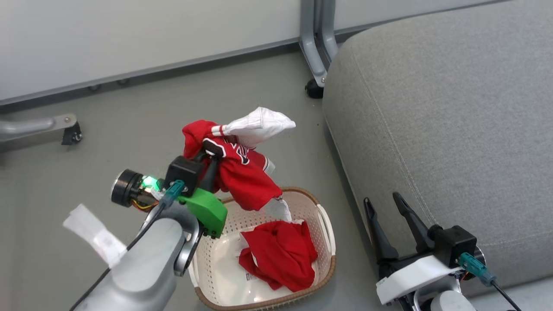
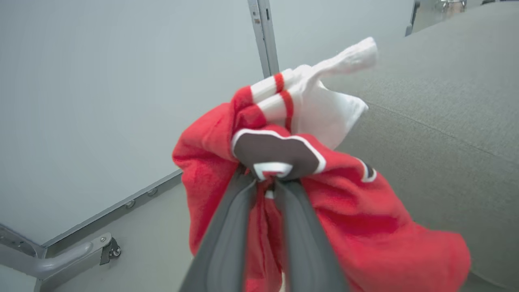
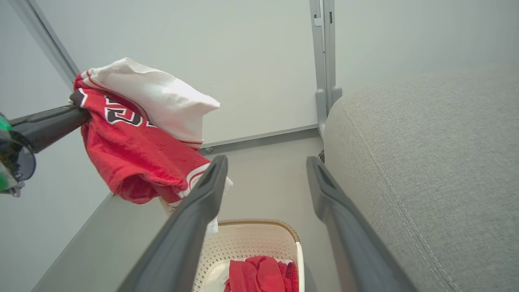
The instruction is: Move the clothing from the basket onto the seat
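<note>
Left claw (image 1: 211, 151) is clamped on the jersey (image 1: 248, 181), holding it high so it hangs above the basket (image 1: 332, 263); more red cloth (image 1: 281, 255) lies inside; right claw (image 1: 381, 198) rests spread apart beside the seat (image 1: 453, 108), seemingly to leave the way over free.

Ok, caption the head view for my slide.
Left end effector holds the red jersey above the basket, more red fabric inside; open right end effector beside the grey seat.
</note>
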